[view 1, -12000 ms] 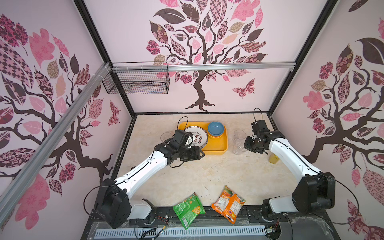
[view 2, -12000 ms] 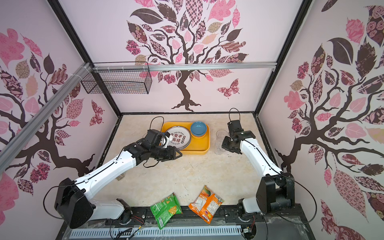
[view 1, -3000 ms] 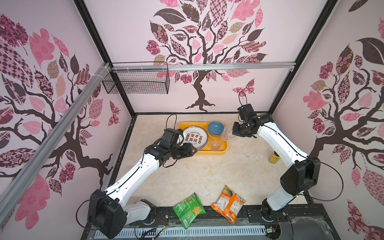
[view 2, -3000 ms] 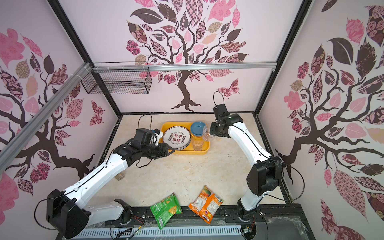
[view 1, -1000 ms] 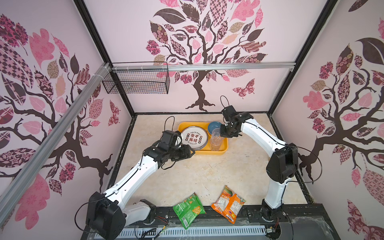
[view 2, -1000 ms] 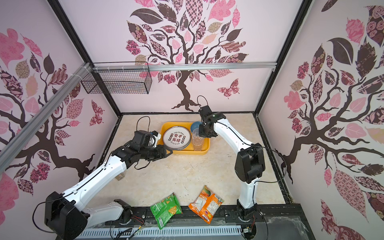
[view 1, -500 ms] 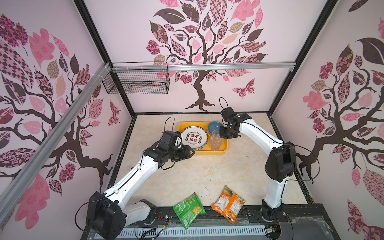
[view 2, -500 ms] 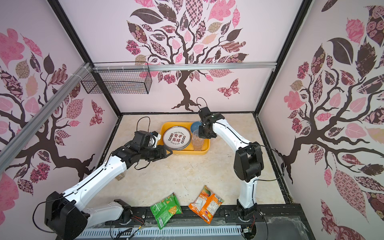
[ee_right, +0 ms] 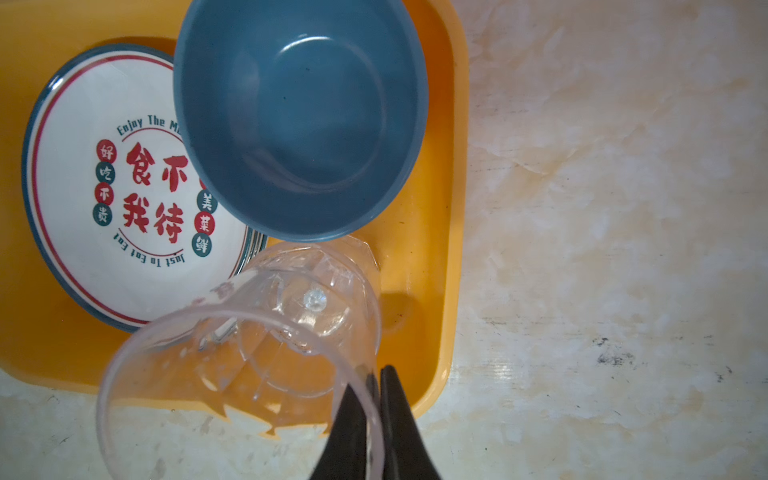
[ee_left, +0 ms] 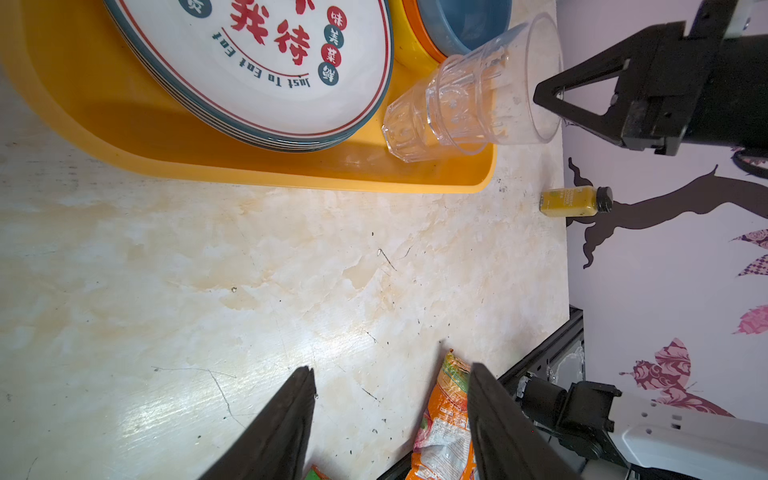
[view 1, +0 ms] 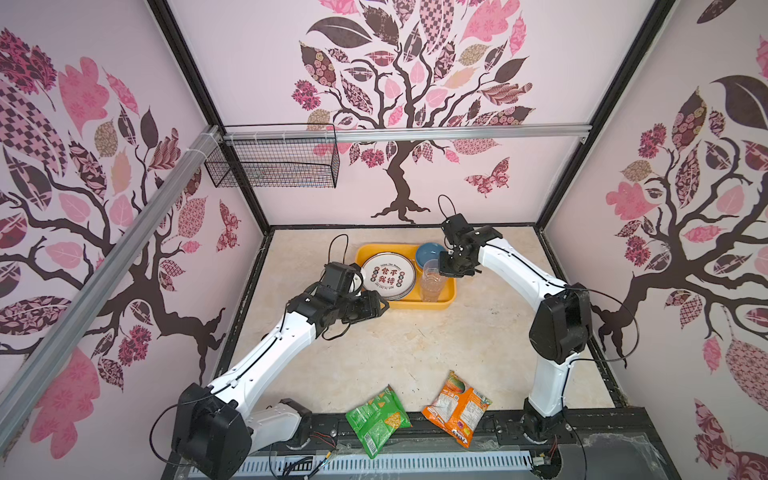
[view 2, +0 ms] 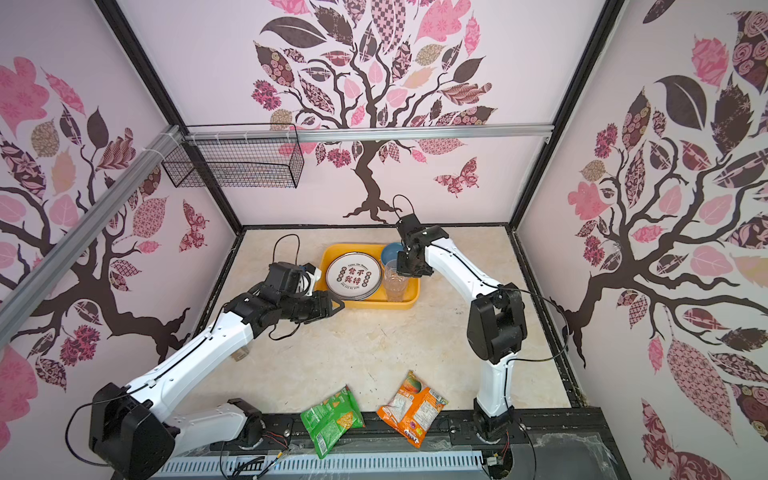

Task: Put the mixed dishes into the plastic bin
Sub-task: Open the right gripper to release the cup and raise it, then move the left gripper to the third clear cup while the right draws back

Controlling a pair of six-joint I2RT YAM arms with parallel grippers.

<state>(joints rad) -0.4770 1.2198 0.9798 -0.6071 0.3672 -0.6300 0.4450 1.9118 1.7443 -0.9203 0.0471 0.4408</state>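
The plastic bin (view 1: 419,304) (view 2: 376,306) is a yellow tub at the back of the table. It holds a stack of white plates (view 1: 388,276) (ee_right: 104,199) with red characters and a blue bowl (view 1: 430,252) (ee_right: 299,124) resting on an orange bowl (ee_left: 419,48). Two clear cups (view 1: 433,286) (ee_left: 469,99) stand nested in the bin's near right corner. My right gripper (view 1: 446,270) (ee_right: 376,376) is shut on the upper cup's rim (ee_right: 365,357). My left gripper (view 1: 380,305) (ee_left: 392,374) hovers open over bare table in front of the bin's left end, holding nothing.
Green (view 1: 376,419) and orange (view 1: 457,405) snack bags lie at the table's front edge. In the left wrist view a small yellow bottle (ee_left: 575,201) stands by the right wall. A black wire basket (view 1: 274,166) hangs high at the back left.
Over the last seconds the right gripper carried its clear cup into the bin and set it into the other cup. In the last second both arms have barely moved.
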